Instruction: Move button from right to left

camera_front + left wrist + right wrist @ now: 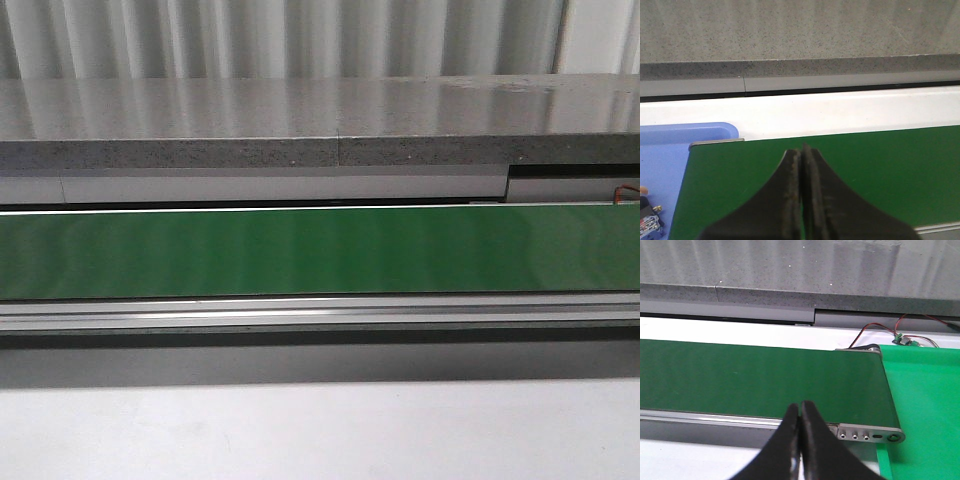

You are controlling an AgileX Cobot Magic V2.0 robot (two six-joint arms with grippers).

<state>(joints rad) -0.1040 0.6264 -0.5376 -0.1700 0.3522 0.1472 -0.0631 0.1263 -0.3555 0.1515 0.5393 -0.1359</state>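
In the left wrist view a button (647, 220) lies in a blue tray (685, 133). The frame edge cuts it off, so only a bit of orange cap, a black collar and a blue-grey block with red specks show. My left gripper (803, 150) hangs over the dark green belt (865, 165) beside that tray, its jaws shut with nothing between them. My right gripper (800, 405) is shut and empty too, above the near rail of the belt (765, 380) close to its end. Neither gripper appears in the front view.
The belt (320, 250) runs across the front view, with a metal rail (320, 312) in front and a grey speckled ledge (300, 120) behind. Past the belt's end lie a bright green sheet (925, 400), an end bracket (872, 433), and red-black wires to a small board (902, 339).
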